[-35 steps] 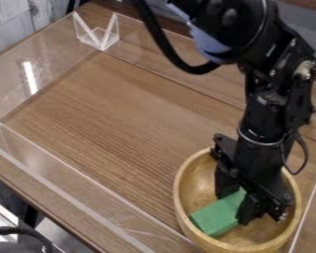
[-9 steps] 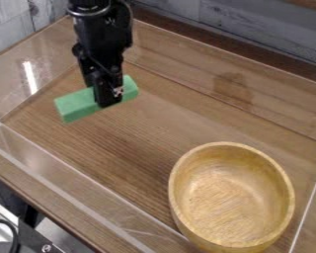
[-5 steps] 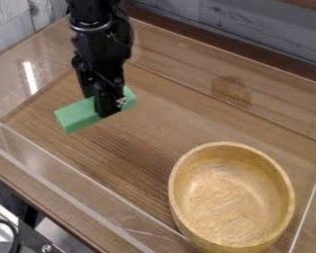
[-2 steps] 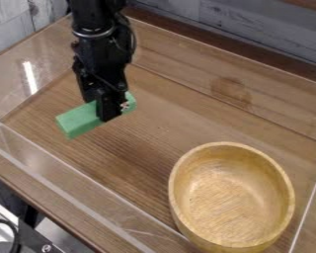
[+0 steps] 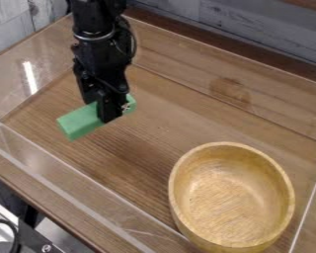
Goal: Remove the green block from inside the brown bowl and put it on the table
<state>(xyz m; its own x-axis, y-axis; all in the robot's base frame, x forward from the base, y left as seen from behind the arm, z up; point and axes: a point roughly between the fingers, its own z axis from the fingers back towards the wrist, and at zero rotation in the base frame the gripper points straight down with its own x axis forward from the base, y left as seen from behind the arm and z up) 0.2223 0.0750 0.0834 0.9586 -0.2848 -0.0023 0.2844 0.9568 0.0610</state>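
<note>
Green block (image 5: 82,121), in the hand (image 5: 111,111), nears the acrylic wall (image 5: 71,182).

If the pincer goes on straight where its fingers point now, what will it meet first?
Most likely the table, by way of the green block in the pincer, which would probably touch first. How much height remains is unclear from this one view.

Green block out of the bowl, now across the counter

The green block (image 5: 82,121), seven seconds ago inside the brown bowl (image 5: 232,198), is now at the far side of the counter (image 5: 134,163) from it, gripped by the black tool (image 5: 108,104). The arm no longer covers part of the bowl, whose whole inside now shows. Since nearly two seconds ago, block and tool appear slightly lower in the view.
</note>
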